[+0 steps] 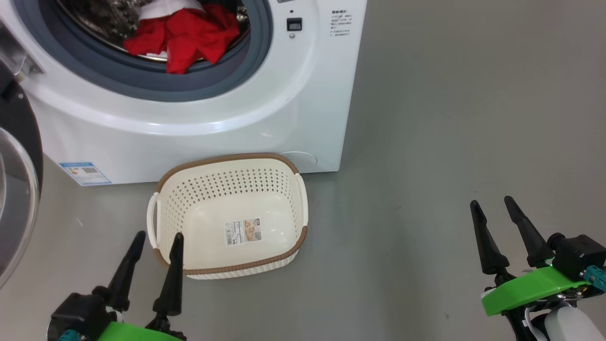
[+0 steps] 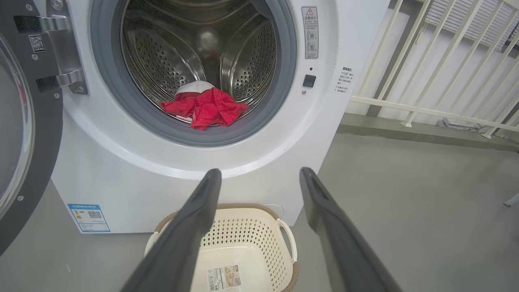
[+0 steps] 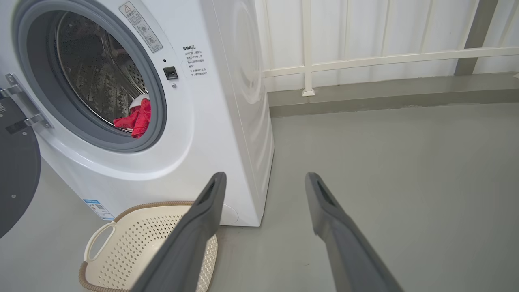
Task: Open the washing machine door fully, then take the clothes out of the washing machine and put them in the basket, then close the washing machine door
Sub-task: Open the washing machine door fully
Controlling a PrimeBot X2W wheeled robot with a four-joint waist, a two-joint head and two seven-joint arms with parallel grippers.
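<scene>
Two end effectors are hanging released, fingers spread wide and gripping nothing: the left end effector [image 1: 160, 234] and the right end effector [image 1: 491, 201], both low over the floor [image 1: 426, 142]. The door [image 1: 21, 132] is standing swung out to the left of your left end effector, so I am judging the opening done and the unloading as the step you are facing. The clothes [image 1: 184, 35] are lying ahead of and above that end effector, heaped at the front of the drum [image 2: 162, 65] with one red fold drooping toward the seal [image 2: 227, 138] of the washer [image 1: 189, 132]. The basket [image 1: 227, 158] is sitting just ahead of it, against the washer's foot and well left of the right end effector, holding no clothes yet.

You are best placed using the left arm. Be raising it clear of the basket rim, then going in level over the seal without scraping it. Be aiming at the thick middle of the heap, not the drooping edge, and closing deep so the whole bundle is coming along. Be lifting before drawing back, since a trailing hem is likely catching on the seal.
</scene>
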